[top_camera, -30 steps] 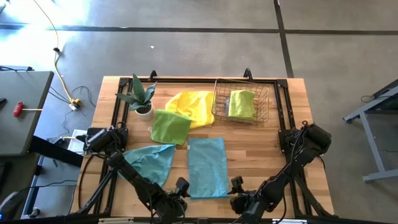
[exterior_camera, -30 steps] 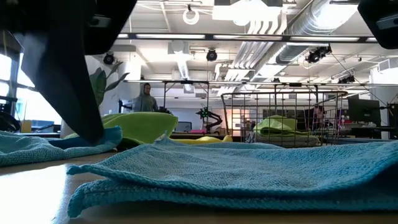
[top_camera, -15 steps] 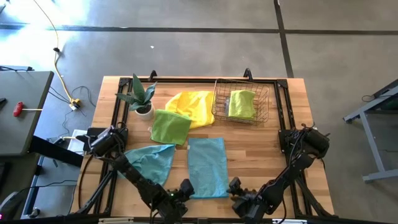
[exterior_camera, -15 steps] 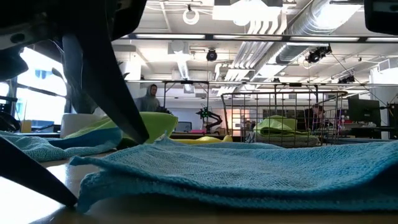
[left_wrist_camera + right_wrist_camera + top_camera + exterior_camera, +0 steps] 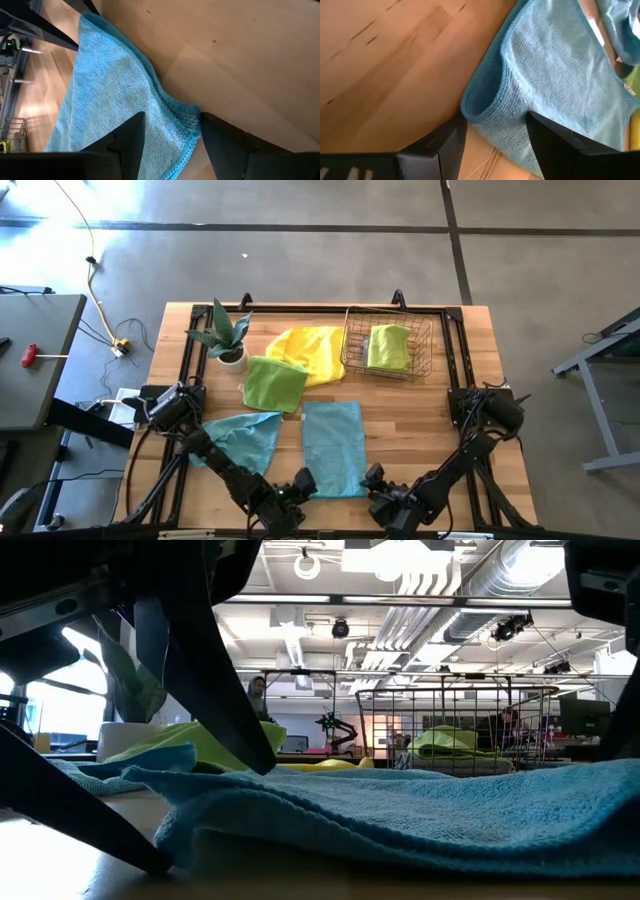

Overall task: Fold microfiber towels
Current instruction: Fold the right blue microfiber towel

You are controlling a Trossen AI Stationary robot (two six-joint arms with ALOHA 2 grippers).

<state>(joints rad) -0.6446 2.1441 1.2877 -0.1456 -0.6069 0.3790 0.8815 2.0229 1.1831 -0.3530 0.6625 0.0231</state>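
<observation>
Teal towel (image 5: 334, 447) lies on the wooden table (image 5: 420, 420), both hands open at its corners.

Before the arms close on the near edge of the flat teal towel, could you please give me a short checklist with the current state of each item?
1. Left gripper straddles its near corner of the flat teal towel, jaws open: ok.
2. Right gripper straddles the other near corner, jaws open: ok.
3. Towel lies flat between the arms, apart from the second teal towel beside it: ok.
4. Near edge lies in a single layer: not ok; at the right corner it curls into a small roll.
5. Lower fingers are under the cloth rather than pressing on it: cannot tell.
6. Path ahead free of the lime green towel and the wire basket: ok.
</observation>
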